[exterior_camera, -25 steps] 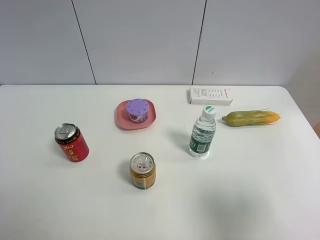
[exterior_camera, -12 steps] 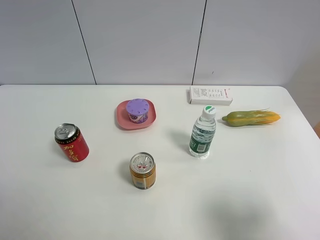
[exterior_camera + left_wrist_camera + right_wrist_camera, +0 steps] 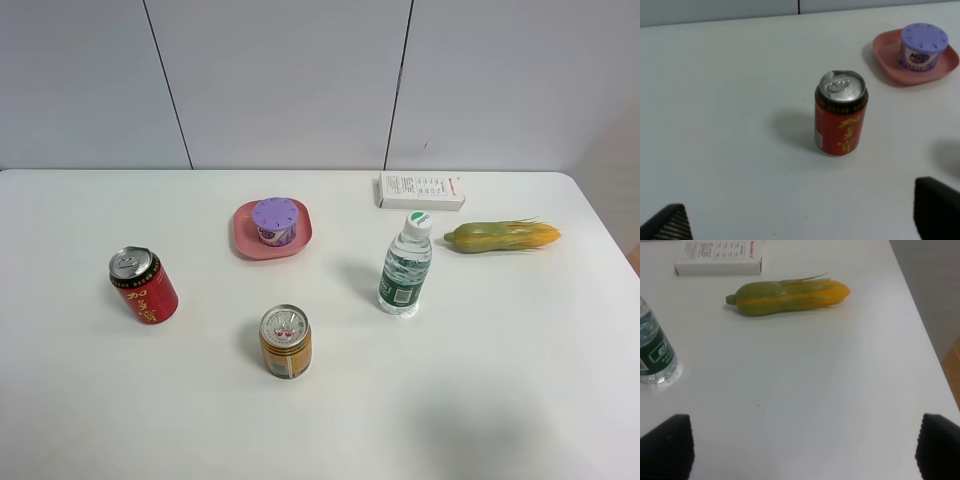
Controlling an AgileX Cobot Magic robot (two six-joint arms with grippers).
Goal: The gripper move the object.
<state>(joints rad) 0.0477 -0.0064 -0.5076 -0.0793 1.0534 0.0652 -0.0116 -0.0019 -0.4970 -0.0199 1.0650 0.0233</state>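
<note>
White table, purple-lidded tub upright in pink dish.

Lilac-lidded tub upright on pink plate

Neither arm shows up in the high camera at all. Wrist cams only catch the fingertips: the left gripper is just two dark corners cut off by the frame edge, same deal with the right gripper. The water bottle is chopped by the edge in the right wrist view, cap out of frame. Print on the white box and on the purple tub is too small to read.
</note>
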